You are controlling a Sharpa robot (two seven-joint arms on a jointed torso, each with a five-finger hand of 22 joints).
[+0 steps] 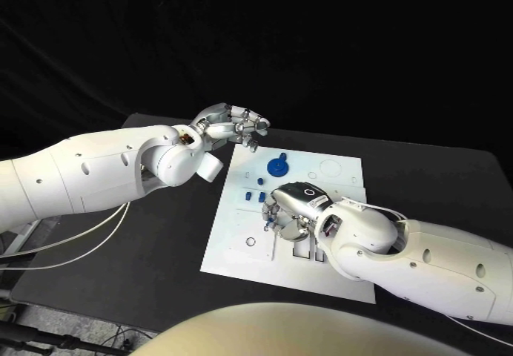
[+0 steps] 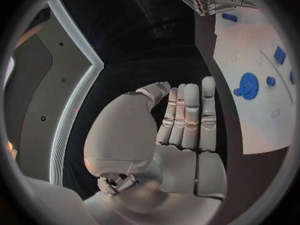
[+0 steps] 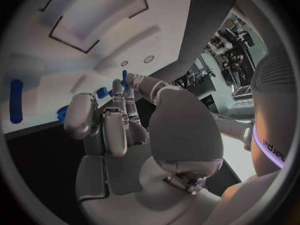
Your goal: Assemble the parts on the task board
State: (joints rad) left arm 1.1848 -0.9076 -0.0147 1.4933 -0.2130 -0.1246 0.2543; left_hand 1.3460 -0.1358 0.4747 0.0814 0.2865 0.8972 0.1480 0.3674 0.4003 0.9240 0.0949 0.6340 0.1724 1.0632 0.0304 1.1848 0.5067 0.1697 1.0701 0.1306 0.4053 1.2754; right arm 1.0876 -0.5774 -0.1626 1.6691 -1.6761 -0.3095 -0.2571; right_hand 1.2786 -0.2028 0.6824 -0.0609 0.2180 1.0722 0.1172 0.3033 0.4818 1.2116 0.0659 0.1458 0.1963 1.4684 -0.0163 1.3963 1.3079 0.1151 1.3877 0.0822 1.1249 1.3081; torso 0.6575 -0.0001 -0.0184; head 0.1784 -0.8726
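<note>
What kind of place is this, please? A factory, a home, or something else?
Probably a robotics lab or test bench. A black table under a dark backdrop holds a white task board with small blue parts, such as a blue gear, and two robot hands work above it.

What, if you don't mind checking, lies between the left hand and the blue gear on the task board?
In the head view, only bare white task board and its edge separate the left hand from the blue gear; no part lies between.

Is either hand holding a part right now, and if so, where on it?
The left hand holds nothing; its fingers are partly curled and bare. The right hand is above the task board near blue parts; whether it grips one cannot be told.
</note>
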